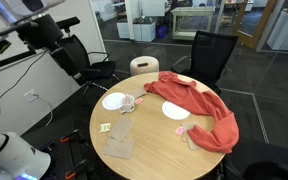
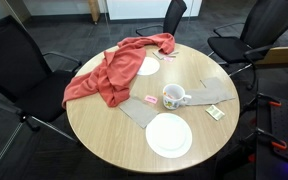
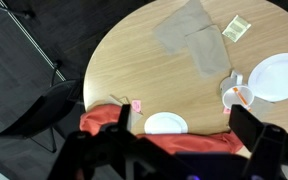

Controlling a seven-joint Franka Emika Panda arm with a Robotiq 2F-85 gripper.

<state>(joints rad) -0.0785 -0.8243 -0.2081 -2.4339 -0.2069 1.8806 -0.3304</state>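
Observation:
My gripper (image 3: 182,112) hangs high above a round wooden table (image 3: 134,60), its two dark fingers spread wide and nothing between them. Directly below lie a red cloth (image 3: 174,145) and a white plate (image 3: 165,123) partly tucked under its edge. A white mug (image 3: 237,96) with something orange inside stands to the right, next to a second white plate (image 3: 277,76). A small pink packet (image 3: 137,106) lies by the left finger. In both exterior views the red cloth (image 1: 194,105) (image 2: 114,75) drapes over one side of the table, and the mug (image 2: 174,96) stands near the middle.
A grey cloth (image 3: 194,38) lies flat across the table, with a yellowish packet (image 3: 236,28) beside it. Black office chairs (image 1: 212,55) (image 2: 14,60) ring the table, and a beige chair (image 1: 144,65) stands at its far side. Dark carpet surrounds everything.

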